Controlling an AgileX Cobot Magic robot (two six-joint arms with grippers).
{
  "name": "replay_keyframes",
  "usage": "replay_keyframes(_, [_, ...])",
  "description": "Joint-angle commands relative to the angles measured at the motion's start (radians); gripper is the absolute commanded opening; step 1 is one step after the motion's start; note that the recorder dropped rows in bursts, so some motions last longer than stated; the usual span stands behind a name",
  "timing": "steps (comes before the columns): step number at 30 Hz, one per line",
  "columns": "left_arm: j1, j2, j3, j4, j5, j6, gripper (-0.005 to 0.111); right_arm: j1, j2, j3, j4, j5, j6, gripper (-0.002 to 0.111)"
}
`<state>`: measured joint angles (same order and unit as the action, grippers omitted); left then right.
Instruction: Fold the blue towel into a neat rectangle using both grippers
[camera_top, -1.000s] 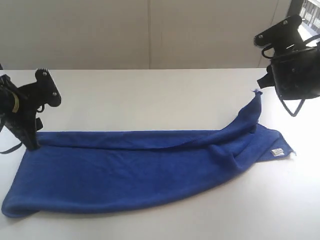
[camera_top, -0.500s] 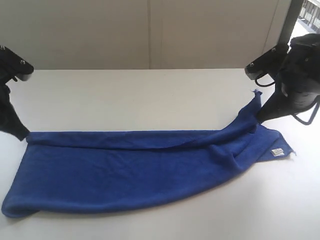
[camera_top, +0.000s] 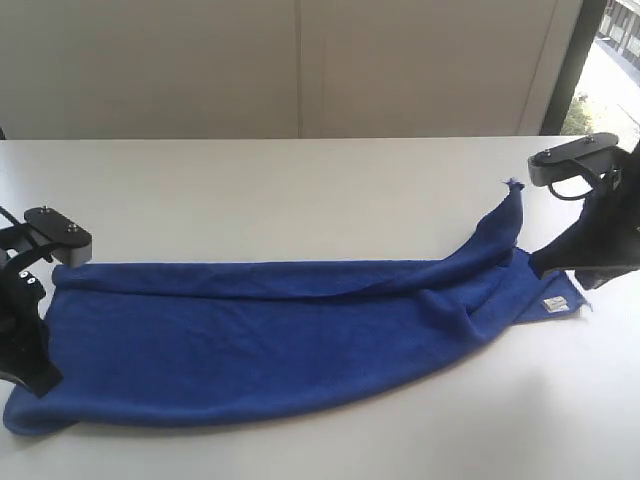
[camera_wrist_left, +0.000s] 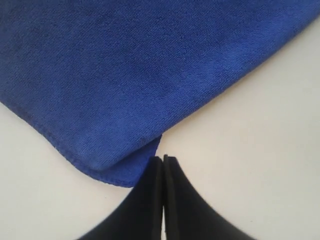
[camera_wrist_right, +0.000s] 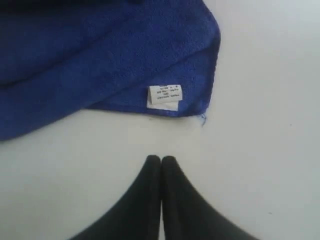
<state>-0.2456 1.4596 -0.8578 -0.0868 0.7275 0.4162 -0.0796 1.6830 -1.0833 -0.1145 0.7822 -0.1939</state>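
The deep royal-blue fuzzy microfibre towel (camera_top: 280, 330) lies folded lengthwise and rumpled (white label (camera_wrist_right: 165, 96) showing); black left gripper (camera_wrist_left: 163, 159) and right gripper (camera_wrist_right: 160, 159) are both pinched together, empty.

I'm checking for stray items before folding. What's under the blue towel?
The blue towel lies on the white table; a lower layer with a white label peeks out at its right end. Anything beneath the cloth is hidden.

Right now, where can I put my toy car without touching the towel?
The widest bare patch is the table behind the blue towel, up to the wall. Another lies in front of the towel's near edge, toward the right. It is crowded at the towel's two ends, where the left gripper and right gripper sit.
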Motion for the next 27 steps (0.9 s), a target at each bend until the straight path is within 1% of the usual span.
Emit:
replay_keyframes(1, [0.000,-0.004,0.053,-0.002,-0.063,0.002,0.000,-0.011,0.079,-0.003,0.015,-0.066,-0.027,0.000])
replay_keyframes(3, [0.000,-0.004,0.058,-0.002,-0.073,0.002,0.000,-0.011,0.118,-0.003,-0.002,-0.111,-0.016,0.000])
replay_keyframes(7, [0.000,-0.006,0.058,-0.012,-0.071,0.002,0.000,-0.011,0.168,-0.003,-0.099,-0.195,0.116,0.000])
replay_keyframes(9, [0.000,-0.006,0.058,-0.018,-0.073,0.002,0.000,-0.011,0.183,-0.003,-0.146,-0.228,0.140,0.000])
replay_keyframes(16, [0.000,-0.006,0.052,-0.022,-0.085,0.002,0.000,-0.011,0.239,-0.003,-0.179,-0.311,0.189,0.000])
replay_keyframes(20, [0.000,-0.006,0.053,-0.024,-0.085,0.002,0.000,-0.011,0.262,-0.003,-0.182,-0.295,0.194,0.000])
replay_keyframes(22, [0.000,-0.006,0.053,-0.024,-0.088,0.002,0.000,-0.011,0.270,-0.003,-0.214,-0.271,0.194,0.000])
replay_keyframes(27, [0.000,-0.006,0.053,-0.024,-0.090,0.002,0.000,-0.011,0.275,-0.003,-0.237,-0.155,0.194,0.000])
